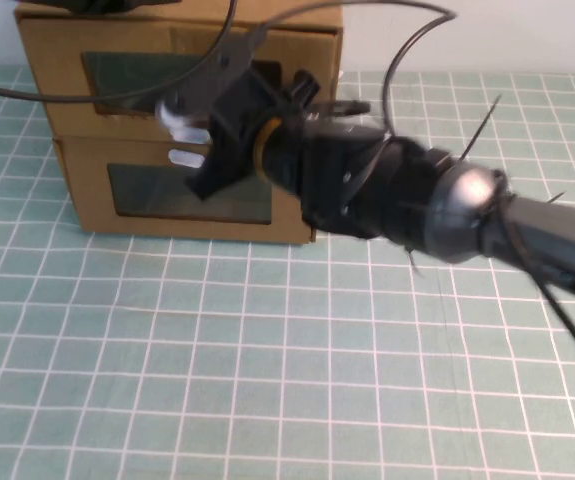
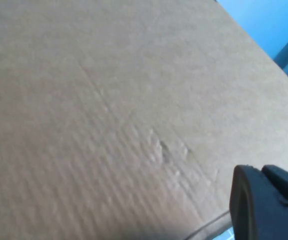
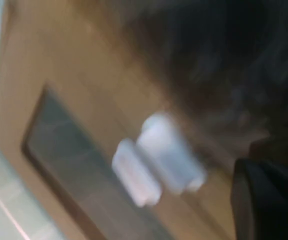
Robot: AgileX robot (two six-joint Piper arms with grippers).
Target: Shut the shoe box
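Two stacked cardboard boxes sit at the upper left of the high view, on a green mat w/ a white grid [image 1: 267, 370]. The upper one is the shoe box [image 1: 312, 55], brown, w/ a clear window on its front and a small white pull tab [image 1: 182, 117] just below that window. Under it sits a second cardboard box [image 1: 87, 190] w/ its own white tab [image 1: 185, 157] above its window. The two tabs are close together, one over the other.

The right arm [image 1: 437, 205] comes in from the right edge and runs diagonally up-left across the frame. The right gripper [image 1: 229, 120] is at the box fronts, right beside the two tabs; can't tell if its jaws are wide or narrow, the body hides them. Right wrist view is blurred: both white tabs and part of a window show, dark gripper part in the lower right corner.

The left gripper [image 2: 264, 202] shows only as a dark piece low-right in the left wrist view, up against plain cardboard; can't tell its state. Black cables [image 1: 97, 97] loop over the shoe box front.
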